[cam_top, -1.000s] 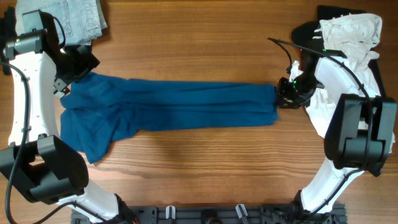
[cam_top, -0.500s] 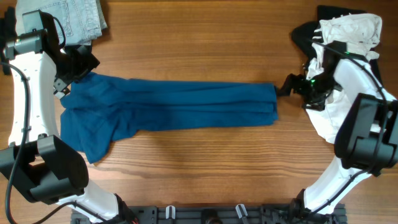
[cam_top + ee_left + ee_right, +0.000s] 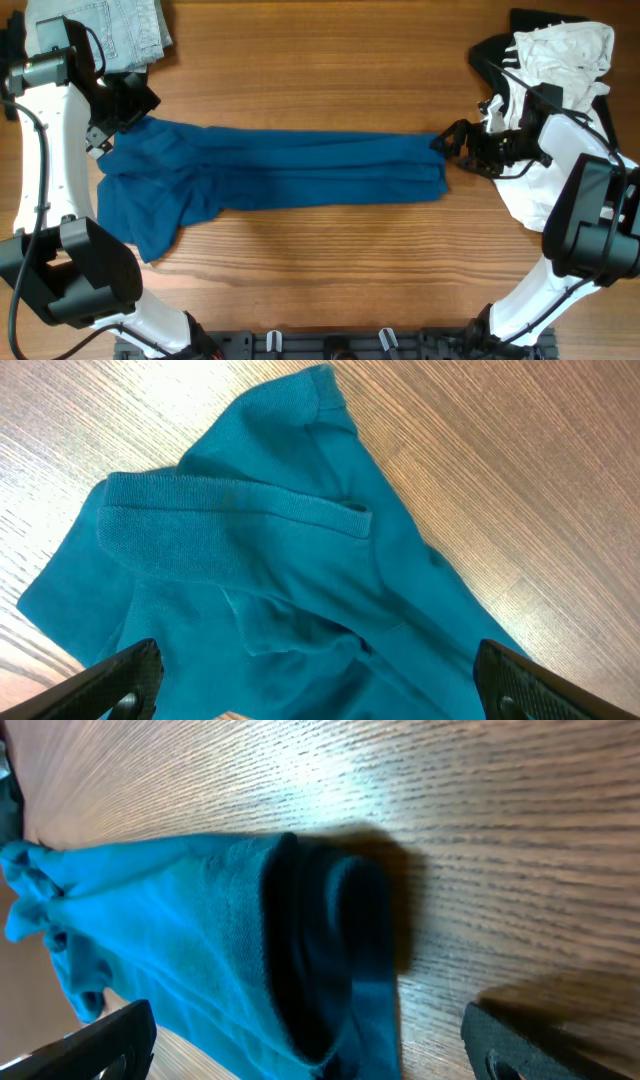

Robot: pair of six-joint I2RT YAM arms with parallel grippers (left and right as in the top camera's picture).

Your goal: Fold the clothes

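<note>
The T-shirt lies as a long folded band on the table, stretched from one gripper to the other. The left gripper hangs over the shirt's ribbed-edged end, its fingers spread wide and gripping nothing. The right gripper is also spread wide and empty. The shirt's folded end lies just ahead of its fingertips.
</note>
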